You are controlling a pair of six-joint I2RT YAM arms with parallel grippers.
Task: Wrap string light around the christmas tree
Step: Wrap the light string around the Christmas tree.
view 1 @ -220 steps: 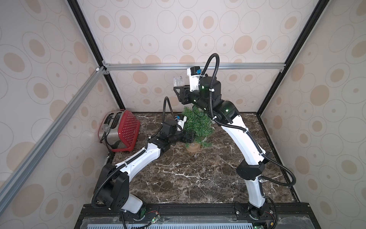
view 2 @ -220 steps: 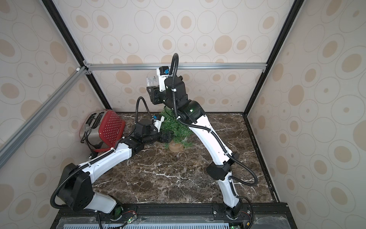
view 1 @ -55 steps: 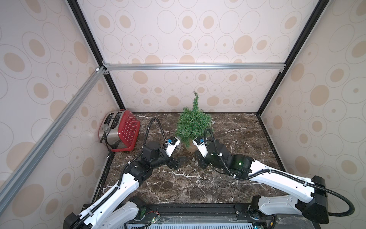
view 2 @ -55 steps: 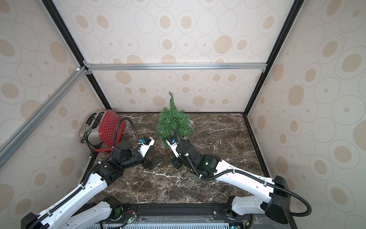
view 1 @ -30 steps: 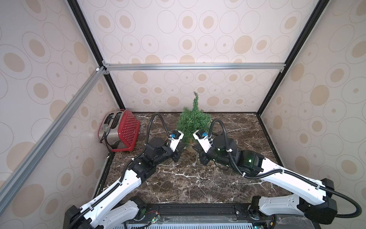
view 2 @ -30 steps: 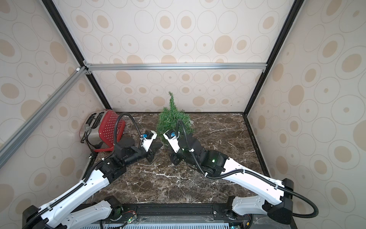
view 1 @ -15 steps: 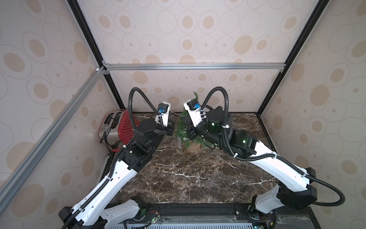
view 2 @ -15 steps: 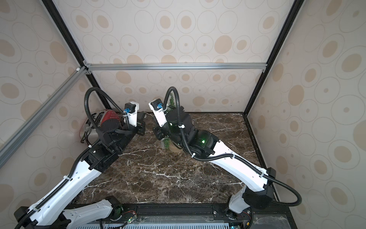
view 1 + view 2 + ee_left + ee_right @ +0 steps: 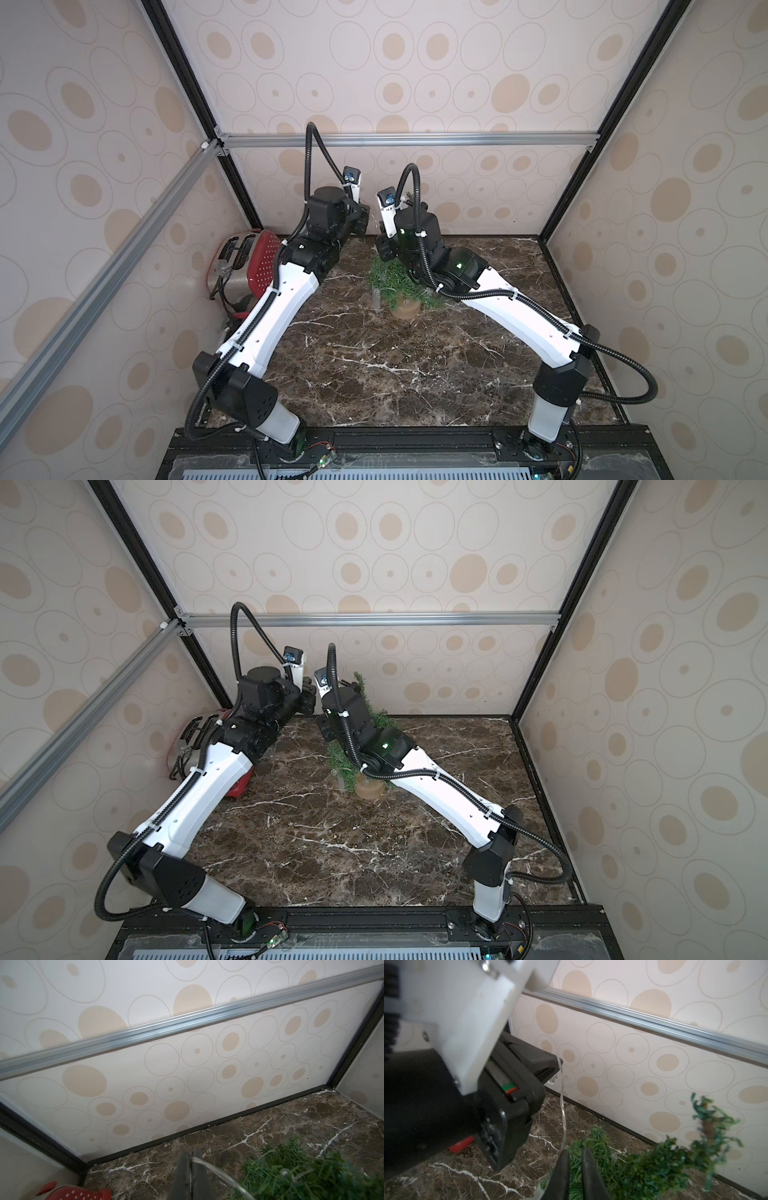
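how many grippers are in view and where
2: the left gripper, shut on the string light beside the christmas tree; the right gripper, slightly open by the tree's branches.

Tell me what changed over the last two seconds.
Left pincer and right pincer rose from low in front of the christmas tree to beside its top. Left is shut on the string light; right stands slightly open. Tree and toaster stayed put.
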